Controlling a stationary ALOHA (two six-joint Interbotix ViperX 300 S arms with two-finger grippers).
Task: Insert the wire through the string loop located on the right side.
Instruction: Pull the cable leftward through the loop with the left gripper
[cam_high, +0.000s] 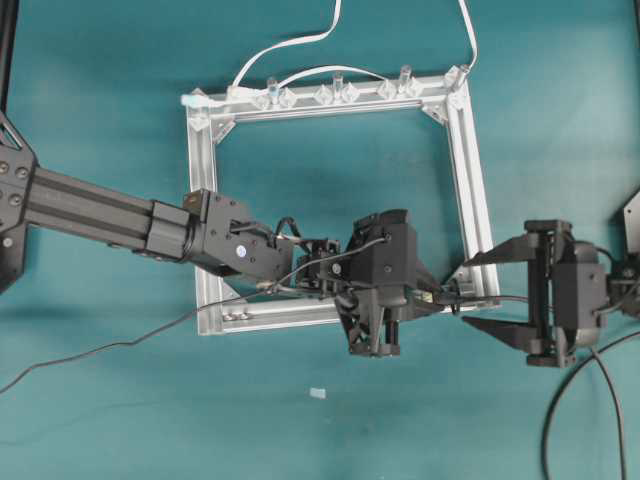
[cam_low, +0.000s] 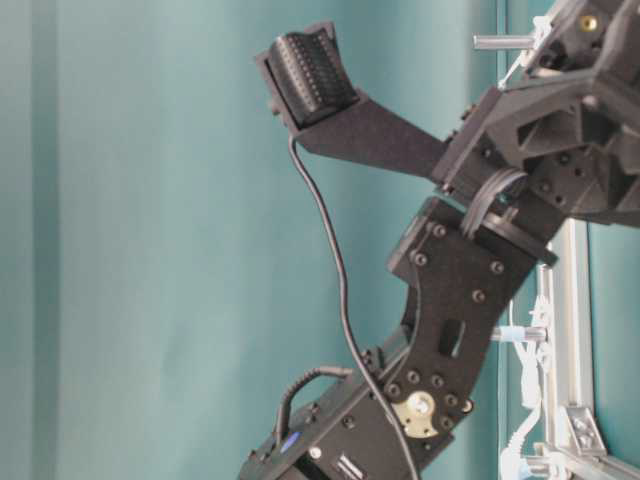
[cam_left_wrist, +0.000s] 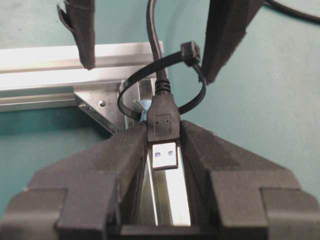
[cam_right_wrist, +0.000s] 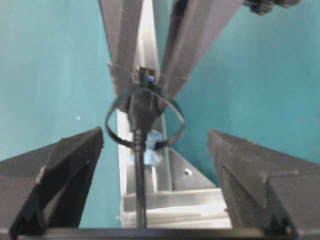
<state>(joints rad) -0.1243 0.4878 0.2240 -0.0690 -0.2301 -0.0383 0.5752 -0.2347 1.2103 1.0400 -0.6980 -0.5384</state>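
My left gripper (cam_high: 432, 297) is shut on the wire's dark plug (cam_left_wrist: 164, 125), and the plug's metal tip points back between the fingers. From the plug the black wire (cam_left_wrist: 154, 45) runs through the string loop (cam_left_wrist: 131, 82), a thin dark ring with a bluish fitting (cam_left_wrist: 145, 106) at the silver frame's near right corner (cam_high: 485, 290). Beyond the loop (cam_right_wrist: 112, 112) the wire (cam_right_wrist: 139, 170) passes between the wide-apart fingers of my open right gripper (cam_right_wrist: 155, 137). That gripper (cam_high: 465, 293) straddles the corner and touches nothing. The left gripper's fingers (cam_right_wrist: 122, 45) meet just past the loop.
The square silver frame (cam_high: 470, 180) lies flat on the teal table. Clear clips (cam_high: 335, 92) and white cables (cam_high: 300, 45) line its far rail. A thin black cable (cam_high: 100, 350) trails off to the left. A small white scrap (cam_high: 318, 393) lies near the front.
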